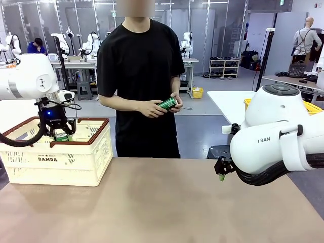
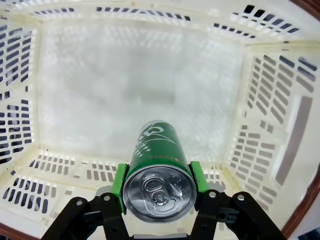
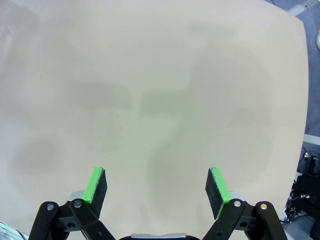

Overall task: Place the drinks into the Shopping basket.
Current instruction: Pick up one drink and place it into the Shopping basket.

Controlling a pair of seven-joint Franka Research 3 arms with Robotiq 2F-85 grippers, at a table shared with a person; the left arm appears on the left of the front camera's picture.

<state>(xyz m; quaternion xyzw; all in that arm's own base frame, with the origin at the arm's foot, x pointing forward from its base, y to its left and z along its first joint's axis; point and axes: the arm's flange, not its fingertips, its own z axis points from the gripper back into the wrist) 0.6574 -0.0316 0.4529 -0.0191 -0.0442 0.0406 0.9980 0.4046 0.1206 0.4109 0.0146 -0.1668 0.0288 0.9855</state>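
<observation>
Right wrist view: the right gripper [image 3: 157, 189] hangs over the tan tabletop [image 3: 150, 75] at near right, pads spread wide, empty. Farther left, the left gripper [image 2: 157, 182] points down inside the cream-white slotted plastic basket [image 2: 265, 100], clamped on a slim green metal can [image 2: 156, 145]. Far side, a person's hands [image 1: 152, 108] hold another green can [image 1: 168, 104].

Brown bench [image 1: 162, 202], a person [image 1: 139, 61] behind it.
The bench top is plain and matte (faintly shadowed in the right wrist view). The person, in a black T-shirt, stands at its far edge. Beyond, to the right, a yellow mesh basket [image 1: 314, 107] sits on a white table [image 1: 228, 98]; a low shelf rack [image 1: 224, 67] stands farther back.
</observation>
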